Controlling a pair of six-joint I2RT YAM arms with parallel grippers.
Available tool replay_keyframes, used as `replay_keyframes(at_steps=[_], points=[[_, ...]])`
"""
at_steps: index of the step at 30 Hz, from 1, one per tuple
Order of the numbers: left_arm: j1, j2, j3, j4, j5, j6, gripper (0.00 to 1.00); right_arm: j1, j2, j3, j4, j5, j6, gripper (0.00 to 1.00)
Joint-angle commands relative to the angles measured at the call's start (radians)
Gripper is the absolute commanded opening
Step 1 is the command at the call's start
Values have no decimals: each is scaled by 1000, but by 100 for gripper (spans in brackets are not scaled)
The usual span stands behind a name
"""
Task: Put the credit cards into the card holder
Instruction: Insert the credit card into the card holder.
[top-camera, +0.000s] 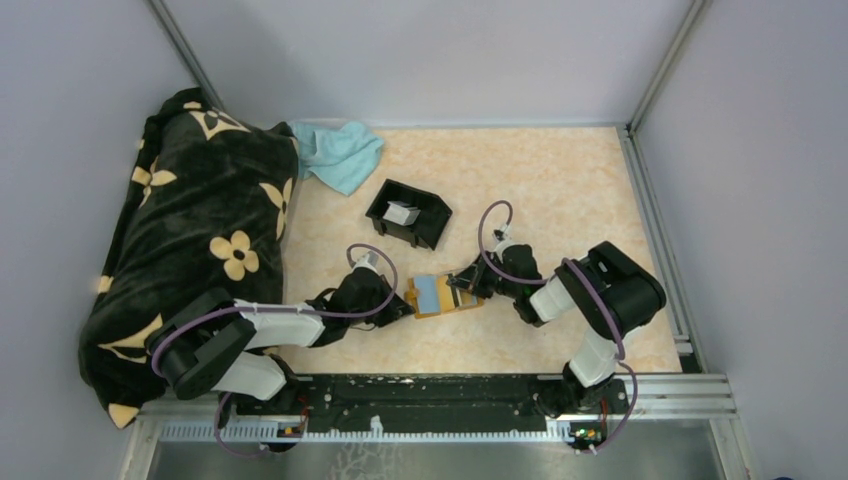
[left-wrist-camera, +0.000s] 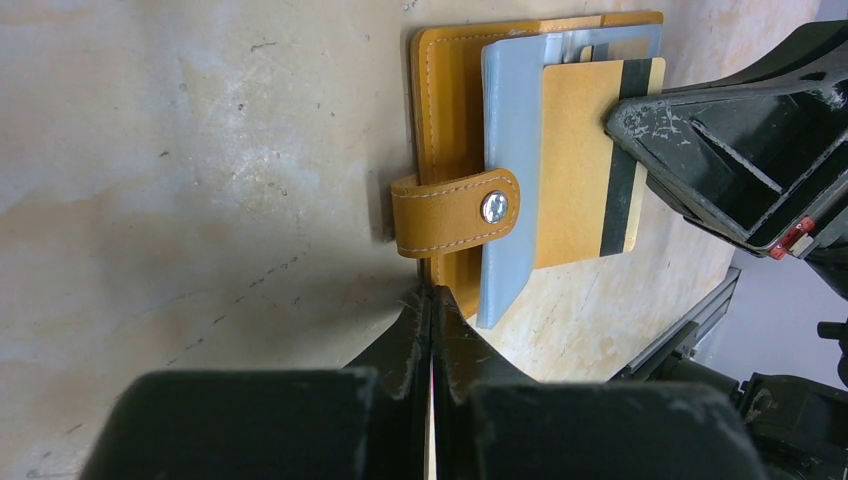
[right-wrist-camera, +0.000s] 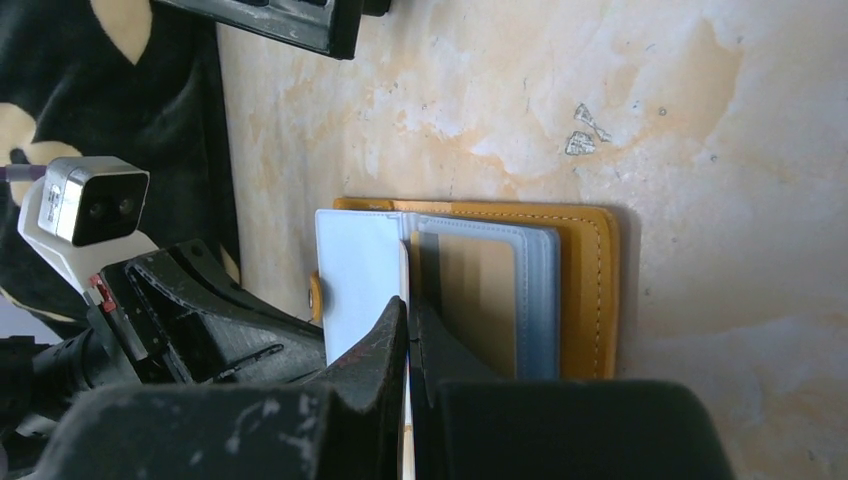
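Note:
The orange card holder (top-camera: 445, 296) lies open on the table between both arms, its snap tab (left-wrist-camera: 455, 212) and grey-blue plastic sleeve (left-wrist-camera: 510, 150) showing. My left gripper (left-wrist-camera: 432, 292) is shut on the holder's near edge. A gold credit card (left-wrist-camera: 575, 170) with a black stripe lies against the sleeve. My right gripper (right-wrist-camera: 407, 305) is shut on that card, which shows only as a thin edge between the jaws in the right wrist view. More pale cards (top-camera: 402, 212) lie in the black tray (top-camera: 432, 222).
A black flowered blanket (top-camera: 190, 240) covers the left side. A teal cloth (top-camera: 340, 150) lies at the back beside it. Metal frame rails run along the right edge (top-camera: 655, 220) and the near edge (top-camera: 450, 385).

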Motion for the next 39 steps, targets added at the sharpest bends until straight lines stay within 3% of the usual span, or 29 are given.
replay_keyframes(at_steps=[1,12,39], points=[[-8,59,-35,-212,-56,46,0,1,28,-2,35,-41,20,0],[-11,70,-36,-218,-56,51,0,1,32,-22,130,-67,83,0],[-10,101,-25,-189,-37,60,0,-1,76,109,-23,-32,-43,0]])
